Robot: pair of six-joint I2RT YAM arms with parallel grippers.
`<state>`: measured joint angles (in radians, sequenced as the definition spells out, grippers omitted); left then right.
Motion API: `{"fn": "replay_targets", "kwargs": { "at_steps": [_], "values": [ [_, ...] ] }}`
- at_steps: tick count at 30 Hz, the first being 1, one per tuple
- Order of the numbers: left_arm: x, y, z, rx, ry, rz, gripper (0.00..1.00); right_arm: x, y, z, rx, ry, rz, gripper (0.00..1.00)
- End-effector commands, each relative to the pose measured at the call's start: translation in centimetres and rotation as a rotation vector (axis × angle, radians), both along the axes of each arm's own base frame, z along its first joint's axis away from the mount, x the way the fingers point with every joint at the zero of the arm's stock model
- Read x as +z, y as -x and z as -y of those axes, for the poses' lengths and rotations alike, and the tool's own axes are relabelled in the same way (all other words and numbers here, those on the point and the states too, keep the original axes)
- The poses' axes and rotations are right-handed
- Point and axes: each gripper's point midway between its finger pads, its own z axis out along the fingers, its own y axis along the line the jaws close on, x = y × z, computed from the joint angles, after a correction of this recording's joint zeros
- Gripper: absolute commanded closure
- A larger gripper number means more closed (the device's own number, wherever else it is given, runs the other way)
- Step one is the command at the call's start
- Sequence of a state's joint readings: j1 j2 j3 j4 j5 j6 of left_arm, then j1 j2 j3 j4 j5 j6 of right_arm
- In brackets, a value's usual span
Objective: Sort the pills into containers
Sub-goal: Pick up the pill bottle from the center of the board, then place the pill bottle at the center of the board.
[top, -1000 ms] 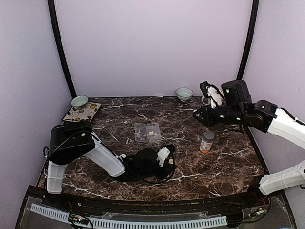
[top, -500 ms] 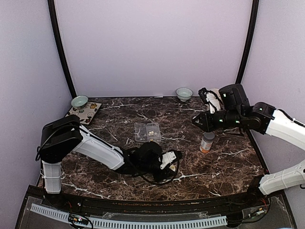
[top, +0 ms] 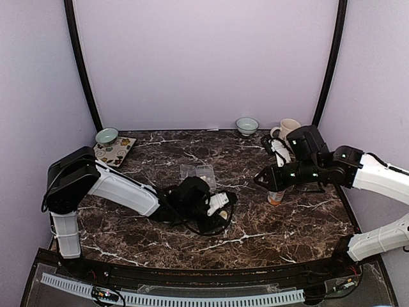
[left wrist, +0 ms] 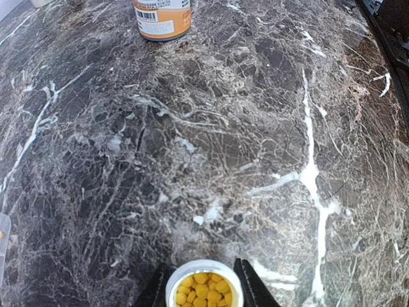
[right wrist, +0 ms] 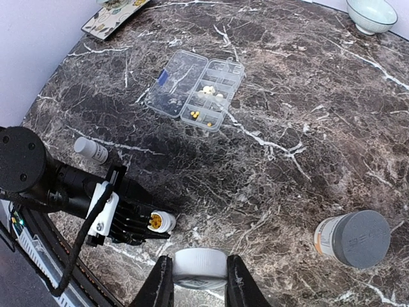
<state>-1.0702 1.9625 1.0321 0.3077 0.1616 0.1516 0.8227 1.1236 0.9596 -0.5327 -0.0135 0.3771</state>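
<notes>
Legible text: none; the entries below carry print that cannot be made out; orange bottle [left wrist: 162, 7], left wrist view: white label [left wrist: 167, 27] with a black barcode [left wrist: 146, 14] at its left and rows of fine print beside it, all too small to read; grey cap [right wrist: 362, 238] of that bottle, right wrist view: faint raised lettering across its top, blurred, unreadable
</notes>
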Motion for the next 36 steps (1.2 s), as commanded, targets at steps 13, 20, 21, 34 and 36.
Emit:
{"fn": "replay_targets", "kwargs": {
  "at_steps": [13, 20, 21, 34, 36],
  "values": [
    [1.5, -2.4, 1.3, 0.011, 0.123, 0.037, 1.00, -1.6, 1.8, -0.9, 0.012, 0.001, -0.050, 0.83],
    [0.1, -3.5, 1.4, 0.012, 0.126, 0.031, 1.00, -1.7, 1.9, -1.4, 0.010, 0.007, -0.063, 0.83],
    [-0.1, -3.7, 1.2, 0.015, 0.123, 0.029, 1.00, -1.7, 2.0, -1.5, 0.011, 0.011, -0.065, 0.83],
    [-0.4, -3.5, 0.4, 0.006, 0.122, 0.013, 0.66, -2.4, 2.3, -2.1, 0.019, 0.035, -0.086, 0.83],
    [-0.2, -3.5, 0.4, 0.004, 0.125, 0.015, 0.62, -2.4, 2.3, -2.2, 0.020, 0.035, -0.086, 0.83]
  ]
}}
